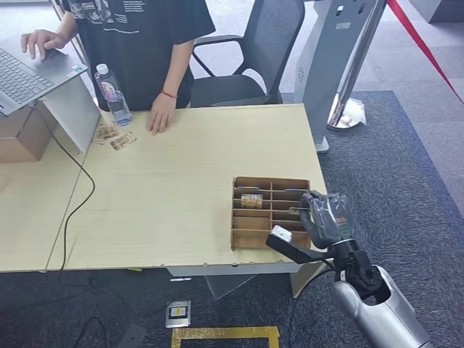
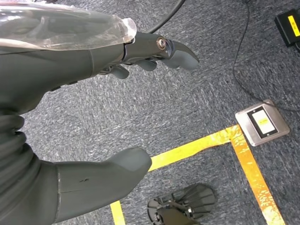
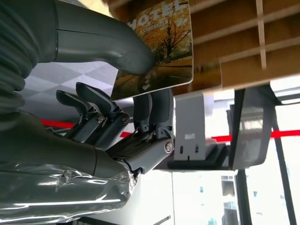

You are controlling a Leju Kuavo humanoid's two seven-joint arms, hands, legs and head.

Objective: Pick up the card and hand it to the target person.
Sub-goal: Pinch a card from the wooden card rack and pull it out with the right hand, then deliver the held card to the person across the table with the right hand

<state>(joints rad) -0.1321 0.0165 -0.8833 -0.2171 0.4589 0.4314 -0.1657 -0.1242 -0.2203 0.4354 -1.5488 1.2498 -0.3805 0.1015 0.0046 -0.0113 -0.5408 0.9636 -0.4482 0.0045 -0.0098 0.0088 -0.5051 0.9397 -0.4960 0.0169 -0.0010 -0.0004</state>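
Note:
My right hand (image 1: 322, 217) hovers at the right end of the brown slotted card box (image 1: 249, 239) on the table. In the right wrist view that hand (image 3: 141, 93) pinches a hotel card (image 3: 161, 47) with an autumn-tree picture between thumb and fingers, close to the box's slats (image 3: 244, 47). The card (image 1: 298, 211) is seen face-on there. Another card (image 1: 251, 201) lies in a box slot. A person in a black shirt (image 1: 142, 36) stands at the far side, one hand (image 1: 160, 116) on the table. My left hand (image 2: 106, 108) hangs over grey carpet, fingers apart, holding nothing.
Two cards (image 1: 114, 136) and a water bottle (image 1: 112, 94) sit near the person. A laptop (image 1: 27, 72) rests on a stand at far left, its cable (image 1: 77, 188) trailing over the table. An office chair (image 1: 251, 51) and a kiosk base (image 1: 333, 65) stand behind. Yellow floor tape (image 2: 198, 147).

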